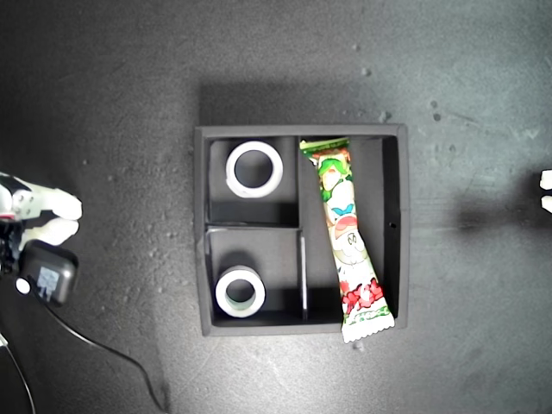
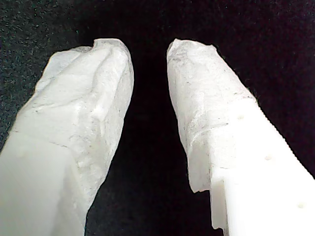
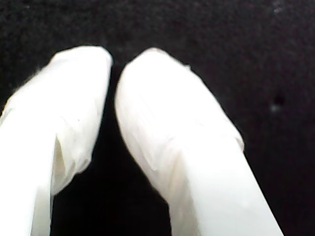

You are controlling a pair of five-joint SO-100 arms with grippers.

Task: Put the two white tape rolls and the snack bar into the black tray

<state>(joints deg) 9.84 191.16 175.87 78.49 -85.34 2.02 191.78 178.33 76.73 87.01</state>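
**Inspector:** Start at the arms. What is the state of each tool?

**Robot:** My first tool [image 2: 147,54] has its white, tape-wrapped jaws apart with a clear gap. Nothing lies between them, only the dark speckled surface [image 2: 147,19] beyond. My second tool [image 3: 114,69] is all but closed, with a thin dark slit left at the tips, and it holds nothing.

**Inspector:** Which arm is which in the exterior view?

**Robot:** I cannot tell, because both wrist views show bare surface only. One white arm [image 1: 43,216] sits at the exterior view's left edge with a small black box [image 1: 47,273] and a thin cable [image 1: 103,349] beside it. A sliver of another arm [image 1: 546,179] shows at the exterior view's right edge. Both are well apart from the tray.

**Inspector:** And the tray?

**Robot:** The square matte black tray [image 1: 402,224] lies flat near the middle of the surface. The thicker white tape roll with the greyish inner core [image 1: 221,295] lies in the small compartment at the exterior view's lower left. The thinner-walled white tape roll [image 1: 231,170] lies flat in the small compartment above it.

**Inspector:** Where is the bar?

**Robot:** The long green-and-white wrapped snack bar with red strawberries [image 1: 345,233] lies slanted in the long compartment on the exterior view's right. Its lower crimped end overhangs the tray's wall.
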